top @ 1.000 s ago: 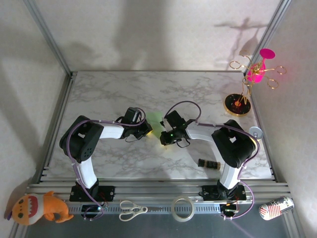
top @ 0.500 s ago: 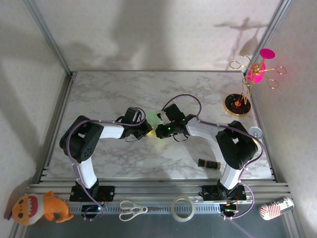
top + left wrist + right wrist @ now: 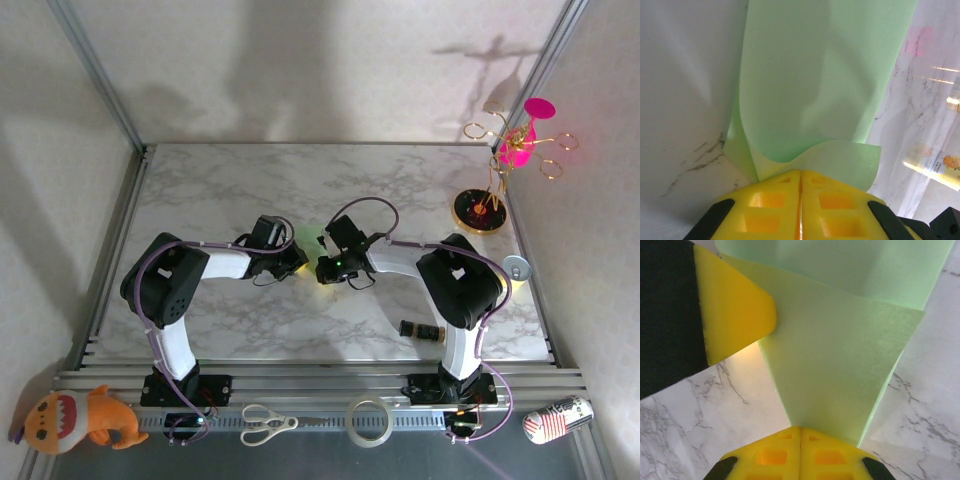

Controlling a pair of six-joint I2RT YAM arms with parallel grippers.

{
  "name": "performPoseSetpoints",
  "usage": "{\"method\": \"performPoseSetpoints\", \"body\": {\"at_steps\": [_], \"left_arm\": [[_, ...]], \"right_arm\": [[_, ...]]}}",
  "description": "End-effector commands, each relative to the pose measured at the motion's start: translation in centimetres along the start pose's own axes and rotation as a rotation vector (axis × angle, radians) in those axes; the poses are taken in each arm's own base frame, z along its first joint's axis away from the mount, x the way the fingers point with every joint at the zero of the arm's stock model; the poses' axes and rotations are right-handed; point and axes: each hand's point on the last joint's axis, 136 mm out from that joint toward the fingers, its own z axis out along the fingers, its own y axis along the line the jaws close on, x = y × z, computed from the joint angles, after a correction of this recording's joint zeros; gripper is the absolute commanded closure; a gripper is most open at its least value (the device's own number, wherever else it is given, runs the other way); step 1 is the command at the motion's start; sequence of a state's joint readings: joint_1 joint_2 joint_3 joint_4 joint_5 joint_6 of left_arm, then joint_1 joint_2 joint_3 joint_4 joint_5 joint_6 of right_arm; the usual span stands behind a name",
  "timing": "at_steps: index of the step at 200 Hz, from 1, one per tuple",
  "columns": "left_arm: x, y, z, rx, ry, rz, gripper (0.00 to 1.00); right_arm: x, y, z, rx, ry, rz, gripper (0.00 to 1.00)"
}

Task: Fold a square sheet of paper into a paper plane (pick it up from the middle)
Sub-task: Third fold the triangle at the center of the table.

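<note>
Paper (image 3: 308, 238) shows less than 1 second ago, the right gripper (image 3: 800, 432) having slid left toward the left gripper (image 3: 800, 175); both arms reach inward, low, fingers pinching the sheet.

The left arm (image 3: 225, 265) and right arm (image 3: 405, 265) are built alike: white tubular links between bulky black joint housings, each on a black base (image 3: 172, 388). A thin purple cable (image 3: 365, 204) runs along each arm. A small green light (image 3: 340, 267) glows at the right wrist. The left gripper (image 3: 800, 172) and right gripper (image 3: 800, 429) have bright yellow fingers (image 3: 772, 200) with moulded rectangular pockets and black mounts behind.
</note>
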State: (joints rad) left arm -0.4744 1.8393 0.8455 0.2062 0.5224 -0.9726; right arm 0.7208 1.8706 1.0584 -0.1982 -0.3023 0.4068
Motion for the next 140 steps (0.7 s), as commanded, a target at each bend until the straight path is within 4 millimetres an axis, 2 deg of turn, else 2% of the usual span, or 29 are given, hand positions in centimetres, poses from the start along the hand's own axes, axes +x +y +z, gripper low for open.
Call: {"method": "performPoseSetpoints", "body": {"at_steps": [1, 18, 43, 79, 140], "left_arm": [[-0.4, -3.1, -1.5, 0.088, -0.007, 0.073, 0.87], [-0.4, -4.0, -2.4, 0.120, -0.025, 0.120, 0.85], [0.6, -3.6, -2.5, 0.133, -0.013, 0.140, 0.86], [2.6, -2.9, -1.3, 0.126, 0.046, 0.154, 0.90], [3.3, -2.2, 0.4, 0.079, 0.083, 0.167, 0.92]], "right_arm": [[1.4, -1.7, 0.9, 0.071, 0.047, 0.027, 0.92], [1.6, -1.9, 1.0, 0.080, 0.053, 0.031, 0.93], [1.8, -2.1, 1.2, 0.083, 0.062, 0.040, 0.94], [2.0, -2.3, 1.5, 0.090, 0.077, 0.047, 0.95], [2.3, -2.4, 1.6, 0.091, 0.091, 0.056, 0.95]]}}
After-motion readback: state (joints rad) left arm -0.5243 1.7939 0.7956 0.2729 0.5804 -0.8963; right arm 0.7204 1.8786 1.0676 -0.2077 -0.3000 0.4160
